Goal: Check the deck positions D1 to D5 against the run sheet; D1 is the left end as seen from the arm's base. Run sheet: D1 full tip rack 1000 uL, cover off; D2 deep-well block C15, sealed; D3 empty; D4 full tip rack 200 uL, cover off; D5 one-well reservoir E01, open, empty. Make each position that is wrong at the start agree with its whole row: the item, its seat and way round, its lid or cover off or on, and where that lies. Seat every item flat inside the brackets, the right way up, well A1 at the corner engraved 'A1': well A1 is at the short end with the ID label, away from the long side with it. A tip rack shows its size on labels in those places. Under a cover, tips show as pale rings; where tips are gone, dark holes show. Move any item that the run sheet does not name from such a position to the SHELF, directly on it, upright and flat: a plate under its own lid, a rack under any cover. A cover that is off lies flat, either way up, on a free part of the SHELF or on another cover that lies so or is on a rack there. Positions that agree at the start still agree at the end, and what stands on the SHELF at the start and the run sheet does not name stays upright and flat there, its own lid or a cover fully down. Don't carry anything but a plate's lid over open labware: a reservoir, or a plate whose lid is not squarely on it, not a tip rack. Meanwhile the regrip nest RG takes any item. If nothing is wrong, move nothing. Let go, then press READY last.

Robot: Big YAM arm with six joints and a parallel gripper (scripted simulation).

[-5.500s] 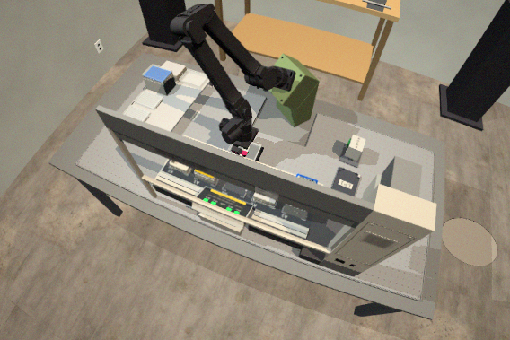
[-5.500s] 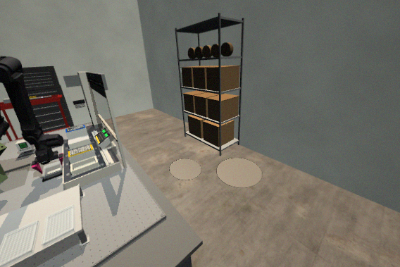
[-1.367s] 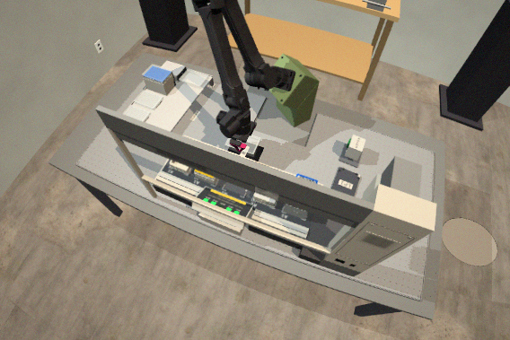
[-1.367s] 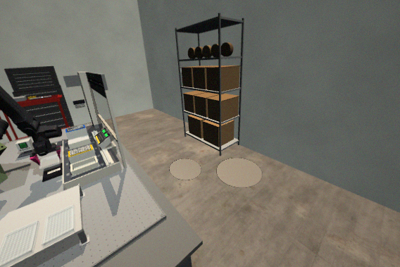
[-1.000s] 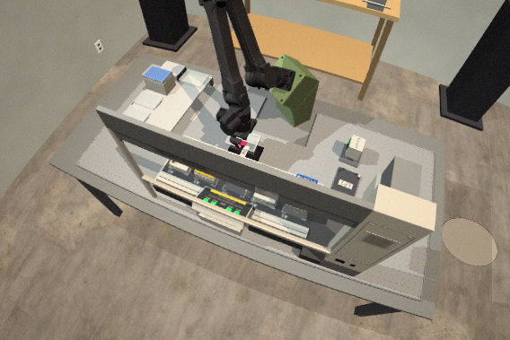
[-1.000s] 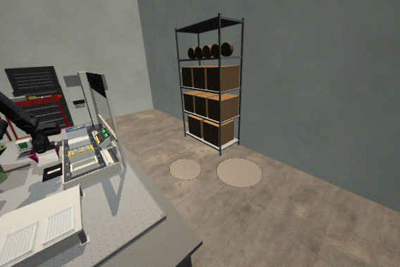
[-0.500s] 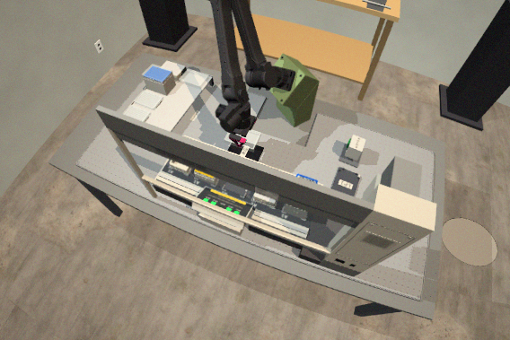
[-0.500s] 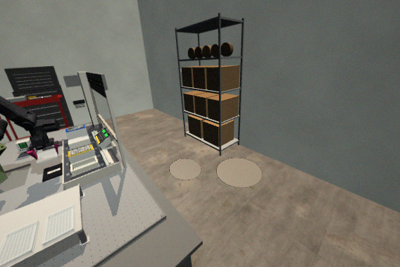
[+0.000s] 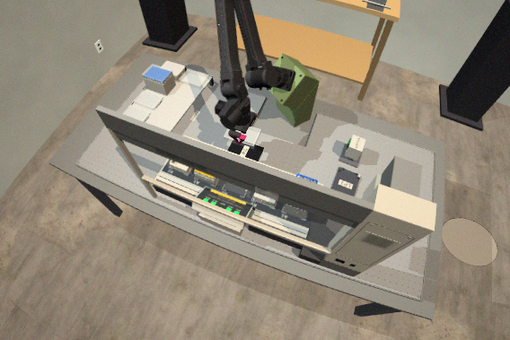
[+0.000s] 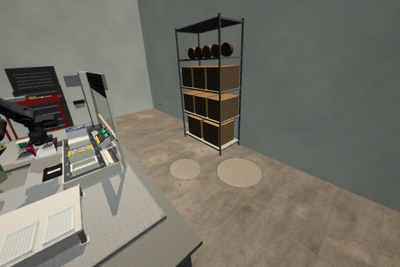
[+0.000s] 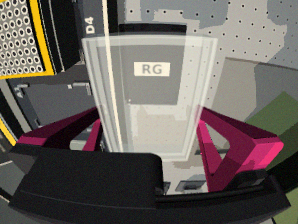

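Observation:
My gripper (image 11: 149, 109) is shut on a clear, see-through cover (image 11: 149, 96) and holds it by its long sides, level, a little above the black regrip nest marked RG. In the top view the gripper (image 9: 240, 137) and the cover (image 9: 252, 135) hang over the nest (image 9: 248, 152), just behind the deck frame. A yellow-edged tip rack (image 11: 27, 36) sits uncovered at the position marked D4 (image 11: 89, 26), left of the cover. In the exterior view the gripper (image 10: 42, 146) is beside the deck tray, with the yellow-labelled rack (image 10: 81, 150) and a blue-labelled rack (image 10: 75, 129) in it.
The white SHELF (image 9: 157, 101) at the far left carries a blue-topped rack (image 9: 158, 76) and flat white pieces (image 9: 144, 103). The green arm base (image 9: 296, 90) stands behind the nest. A small box (image 9: 355, 148) and a dark pad (image 9: 346, 180) lie to the right. The deck's overhead frame (image 9: 233, 160) runs in front.

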